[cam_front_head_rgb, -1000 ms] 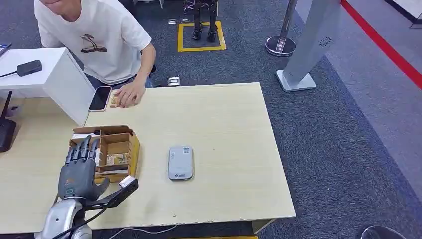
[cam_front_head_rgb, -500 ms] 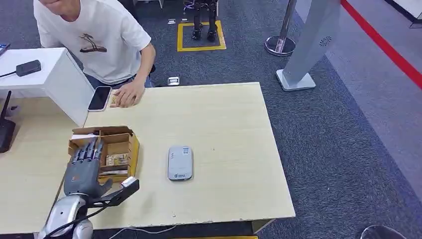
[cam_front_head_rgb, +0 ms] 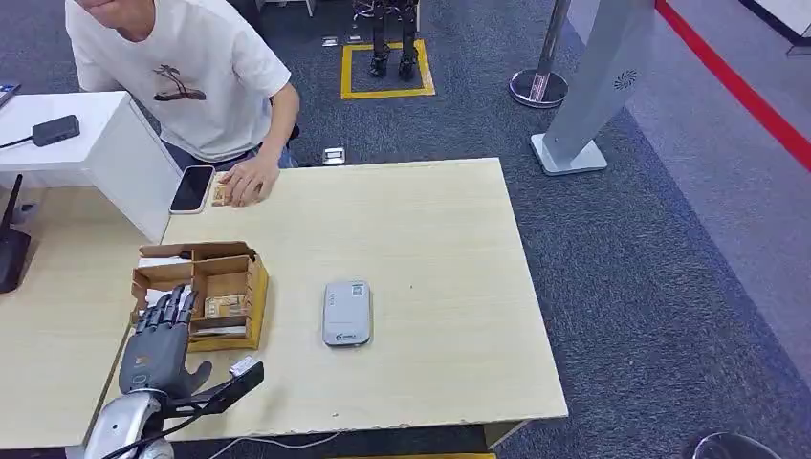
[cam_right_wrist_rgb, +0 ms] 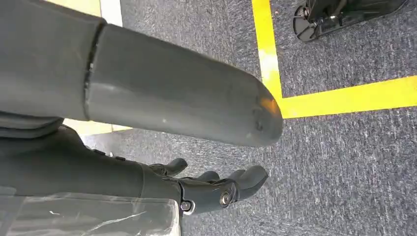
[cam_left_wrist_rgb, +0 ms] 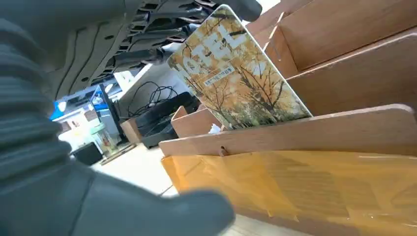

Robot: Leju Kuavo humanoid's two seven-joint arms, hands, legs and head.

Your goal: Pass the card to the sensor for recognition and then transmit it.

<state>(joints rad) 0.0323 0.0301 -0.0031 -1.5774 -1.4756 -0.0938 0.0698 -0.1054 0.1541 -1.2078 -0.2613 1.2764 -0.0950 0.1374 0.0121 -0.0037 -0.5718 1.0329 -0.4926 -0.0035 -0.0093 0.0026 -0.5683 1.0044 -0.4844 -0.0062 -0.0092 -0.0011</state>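
Note:
A cardboard box (cam_front_head_rgb: 254, 283) with compartments stands at the table's left. In one slot a card (cam_front_head_rgb: 227, 306) printed with yellow trees leans upright. My left hand (cam_front_head_rgb: 158, 340) is at the box's near left corner, fingers straight and apart, holding nothing. The left wrist view shows its fingers (cam_left_wrist_rgb: 162, 24) just above the card (cam_left_wrist_rgb: 236, 78), the box wall (cam_left_wrist_rgb: 305, 187) in front; whether they touch it I cannot tell. The grey sensor (cam_front_head_rgb: 346, 312) lies flat mid-table, right of the box. My right hand (cam_right_wrist_rgb: 147, 113) hangs over the carpet with loose fingers and nothing in it.
A person in a white shirt sits at the far left edge, one hand (cam_front_head_rgb: 247, 180) resting on a small card beside a phone (cam_front_head_rgb: 192, 188). A white box (cam_front_head_rgb: 105, 143) and a black device (cam_front_head_rgb: 11, 251) stand at the left. The table's right half is bare wood.
My left hand has sunk, its fingertips now down at the box's left compartment. The card, sensor and person have stayed put.

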